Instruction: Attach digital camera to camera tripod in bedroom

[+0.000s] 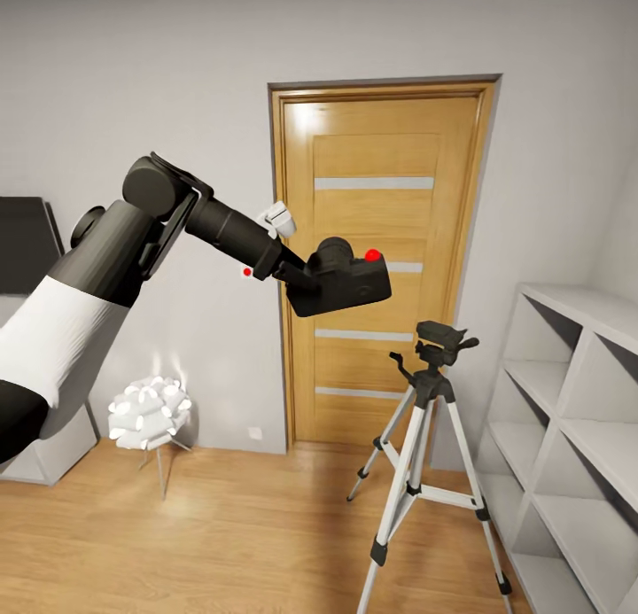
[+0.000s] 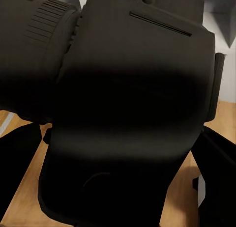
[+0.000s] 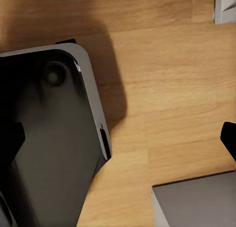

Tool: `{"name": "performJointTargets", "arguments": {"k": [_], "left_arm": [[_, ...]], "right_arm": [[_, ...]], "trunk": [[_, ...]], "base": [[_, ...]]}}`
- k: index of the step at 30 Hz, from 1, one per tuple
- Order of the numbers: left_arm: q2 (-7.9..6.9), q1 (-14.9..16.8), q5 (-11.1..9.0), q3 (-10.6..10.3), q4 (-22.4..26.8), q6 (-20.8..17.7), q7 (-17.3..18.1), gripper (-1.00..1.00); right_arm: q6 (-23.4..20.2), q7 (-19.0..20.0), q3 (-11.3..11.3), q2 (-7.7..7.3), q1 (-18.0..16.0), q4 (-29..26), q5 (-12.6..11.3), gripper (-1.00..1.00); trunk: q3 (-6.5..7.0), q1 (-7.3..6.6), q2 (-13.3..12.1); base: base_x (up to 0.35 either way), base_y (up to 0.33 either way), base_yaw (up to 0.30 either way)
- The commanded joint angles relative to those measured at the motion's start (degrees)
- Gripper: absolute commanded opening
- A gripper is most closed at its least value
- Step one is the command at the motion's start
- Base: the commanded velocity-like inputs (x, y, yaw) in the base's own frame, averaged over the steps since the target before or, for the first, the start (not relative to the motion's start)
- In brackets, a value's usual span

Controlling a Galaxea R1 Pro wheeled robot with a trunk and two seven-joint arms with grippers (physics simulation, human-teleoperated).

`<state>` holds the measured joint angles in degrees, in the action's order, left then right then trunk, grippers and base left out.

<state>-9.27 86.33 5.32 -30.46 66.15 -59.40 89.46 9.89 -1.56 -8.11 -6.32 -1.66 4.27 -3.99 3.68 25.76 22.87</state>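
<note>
The digital camera [image 1: 347, 282], matte black with a round red button on top, hangs in the air in front of the oak door [image 1: 381, 136]. My left gripper [image 1: 306, 279] is shut on it from the left. In the left wrist view the camera body [image 2: 128, 104] sits close up between dark fingers [image 2: 216, 163]. The camera tripod [image 1: 431, 392] stands on the wood floor below and to the right of the camera, its black head [image 1: 440, 338] bare and well apart from it. My right gripper [image 3: 119, 138] hangs open over the floor, with nothing between its fingertips [image 3: 229, 136].
A white flower-shaped lamp [image 1: 149, 410] stands on thin legs by the wall at the left. A white shelf unit [image 1: 567, 419] fills the right side, close to the tripod. The right wrist view looks down on my dark base [image 3: 54, 138] and a grey block [image 3: 196, 205].
</note>
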Motion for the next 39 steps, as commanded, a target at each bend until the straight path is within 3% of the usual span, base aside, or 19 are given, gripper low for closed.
{"name": "performJointTargets", "arguments": {"k": [1, 21, 33, 39], "left_arm": [[-0.04, 0.0, 0.6, 0.0, 0.1, -0.6, 0.5, -1.00], [-0.04, 0.1, 0.6, 0.0, 0.0, -0.6, 0.5, -1.00], [-0.05, 0.0, 0.6, 0.1, -0.1, -0.6, 0.5, -1.00], [-0.05, 0.0, 0.6, 0.1, -0.1, -0.6, 0.5, -1.00]], "right_arm": [[0.5, 0.1, -0.1, -0.03, -0.1, 0.3, -0.4, 1.00], [0.5, 0.1, -0.1, -0.01, -0.1, 0.3, -0.4, 1.00], [0.5, 0.1, -0.1, -0.01, -0.1, 0.3, -0.4, 1.00], [0.5, 0.1, -0.1, -0.02, -0.1, 0.3, -0.4, 1.00]], "trunk": [[-0.02, 0.02, 0.0], [-0.02, 0.02, 0.0], [-0.02, 0.02, 0.0], [-0.02, 0.02, 0.0]], "base": [[0.000, -0.002, 0.010], [0.062, -0.055, 0.207], [0.155, -0.225, 0.269], [0.099, -0.260, 0.088]]}}
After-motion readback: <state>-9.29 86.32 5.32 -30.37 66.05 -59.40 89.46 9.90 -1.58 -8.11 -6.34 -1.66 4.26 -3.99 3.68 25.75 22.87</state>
